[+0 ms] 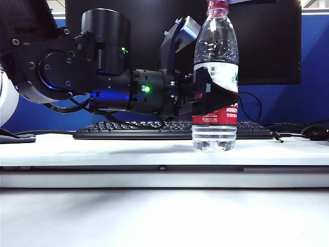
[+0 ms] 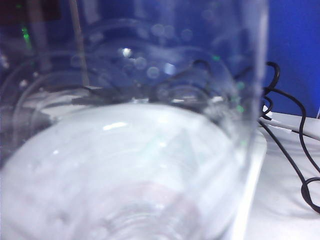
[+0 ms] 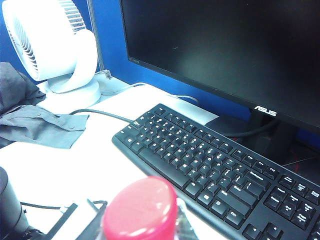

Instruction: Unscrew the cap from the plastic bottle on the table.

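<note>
My left gripper (image 1: 218,95) comes in level from the left and is clamped around the label band of the plastic bottle (image 1: 215,77), its dark fingers (image 1: 205,92) wrapped against the clear wall. The bottle stands upright on the raised step of the table (image 1: 128,149), just in front of the black keyboard (image 1: 154,129). From my left wrist the bottle's clear body (image 2: 140,165) fills nearly everything, blurred and very close. The cap (image 1: 217,7) is still on the neck, at the top edge of the outside view. My right wrist looks down on that red cap (image 3: 140,209) from above, with the keyboard (image 3: 215,170), the monitor (image 3: 225,50) and a white fan (image 3: 52,45) beyond; my right gripper's jaws are out of sight, so I cannot tell how they stand
</note>
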Controlling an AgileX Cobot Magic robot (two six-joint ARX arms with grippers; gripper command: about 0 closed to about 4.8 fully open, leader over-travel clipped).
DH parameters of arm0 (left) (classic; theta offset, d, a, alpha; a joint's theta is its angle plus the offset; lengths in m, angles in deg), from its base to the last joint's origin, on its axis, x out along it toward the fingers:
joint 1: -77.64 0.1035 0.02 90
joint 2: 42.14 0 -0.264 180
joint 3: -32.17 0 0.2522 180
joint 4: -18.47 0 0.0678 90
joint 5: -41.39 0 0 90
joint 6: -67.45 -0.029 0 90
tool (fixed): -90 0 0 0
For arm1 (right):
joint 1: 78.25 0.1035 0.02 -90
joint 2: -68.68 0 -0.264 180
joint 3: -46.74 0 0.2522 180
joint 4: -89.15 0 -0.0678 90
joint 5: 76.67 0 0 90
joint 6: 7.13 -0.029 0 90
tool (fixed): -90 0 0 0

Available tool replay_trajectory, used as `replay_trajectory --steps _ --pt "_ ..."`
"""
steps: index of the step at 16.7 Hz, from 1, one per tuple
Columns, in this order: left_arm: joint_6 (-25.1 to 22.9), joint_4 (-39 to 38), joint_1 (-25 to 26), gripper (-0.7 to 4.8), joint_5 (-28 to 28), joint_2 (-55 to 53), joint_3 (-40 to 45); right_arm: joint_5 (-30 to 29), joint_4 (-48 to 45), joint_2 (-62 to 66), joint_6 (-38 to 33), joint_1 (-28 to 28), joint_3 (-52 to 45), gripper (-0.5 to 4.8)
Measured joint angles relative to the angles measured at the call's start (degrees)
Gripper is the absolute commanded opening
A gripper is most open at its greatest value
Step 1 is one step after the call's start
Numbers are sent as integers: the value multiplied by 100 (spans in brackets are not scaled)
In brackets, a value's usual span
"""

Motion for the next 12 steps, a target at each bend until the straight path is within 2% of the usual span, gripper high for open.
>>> replay_trajectory --steps 12 --pt "0 -24 -2 273 0 2 0 168 -267 -284 -39 -4 9 154"
